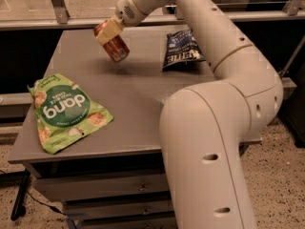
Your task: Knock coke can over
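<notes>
The gripper [108,30] sits over the far part of the bench [138,92], at about 11 o'clock from the bench's middle. Its jaws are closed on the upper half of the coke can [115,48], with one pale finger [107,28] lying across the red side. The coke can is tilted, its top leaning toward 10 o'clock and its bottom end pointing toward 5 o'clock, close above the bench top. I cannot tell whether the bottom rim touches the surface.

A green snack bag [66,111] lies flat at 8 o'clock on the bench, well apart from the coke can. A dark blue chip bag [182,51] lies at 1 o'clock, near the far edge. The white arm [224,61] arches in from 4 o'clock, passing in front of the bench's right side.
</notes>
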Available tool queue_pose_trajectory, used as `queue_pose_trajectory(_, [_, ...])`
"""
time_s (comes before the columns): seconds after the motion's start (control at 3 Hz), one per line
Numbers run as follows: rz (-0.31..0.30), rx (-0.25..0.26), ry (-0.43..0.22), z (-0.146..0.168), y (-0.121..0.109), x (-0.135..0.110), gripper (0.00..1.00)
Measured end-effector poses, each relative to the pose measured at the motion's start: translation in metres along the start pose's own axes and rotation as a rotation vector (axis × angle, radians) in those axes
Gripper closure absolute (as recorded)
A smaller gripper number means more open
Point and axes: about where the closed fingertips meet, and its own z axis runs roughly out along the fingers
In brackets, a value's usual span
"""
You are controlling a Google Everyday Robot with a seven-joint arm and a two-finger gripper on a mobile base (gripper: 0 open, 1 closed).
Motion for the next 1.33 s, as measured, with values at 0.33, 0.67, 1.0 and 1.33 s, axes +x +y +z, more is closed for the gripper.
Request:
queue_pose_trajectory(0.33, [0.005, -0.092, 0.229, 0.018, 0.026, 0.040, 1.00])
queue_pose_trajectory(0.67, [0.012, -0.122, 0.443, 0.011, 0.037, 0.079, 1.00])
queue_pose_trajectory(1.0, [0.018, -0.091, 0.570, -0.002, 0.032, 0.101, 0.82])
queue_pose_trajectory(1.33, [0.006, -0.048, 0.613, -0.013, 0.027, 0.105, 0.59])
